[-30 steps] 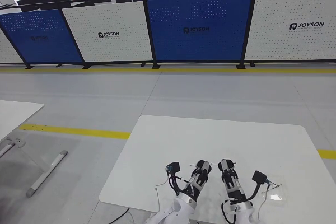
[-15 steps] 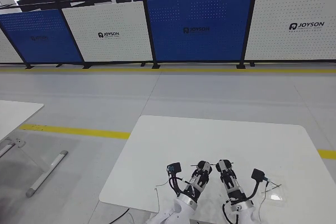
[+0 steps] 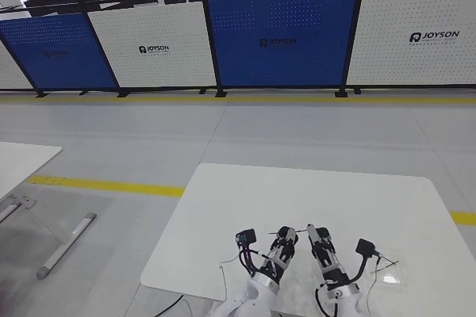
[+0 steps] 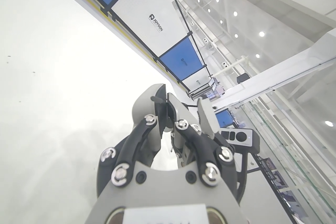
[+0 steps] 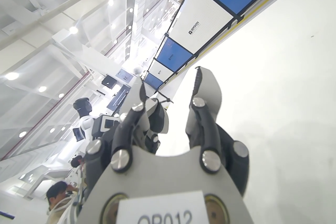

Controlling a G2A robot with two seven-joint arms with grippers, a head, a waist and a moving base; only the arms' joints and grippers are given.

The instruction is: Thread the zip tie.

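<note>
Black plastic zip tie (image 4: 157,99): a thin strip pinched at the tips of the left gripper (image 4: 164,93), whose fingers are closed on it. A short end sticks out beside that gripper; whether it is the head or the tail is too small to tell. Right gripper (image 5: 168,75): just beside the left gripper and apart from it, with fingers spread and the tie's free end reaching between them. White table (image 3: 301,190): below the left gripper, with both grippers above its near part. Small clear item (image 3: 390,278): lying on the table well apart from the left gripper, to the right of the right gripper, and too small to identify. Step in hand, as judged: lining up the second gripper to take the tie's free end, so the threading itself is not yet done. The next move calls for a fine sideways approach toward the left gripper and a close on the narrow strip without knocking it askew. The tail must then be bent round and steered into the head's small slot.
</note>
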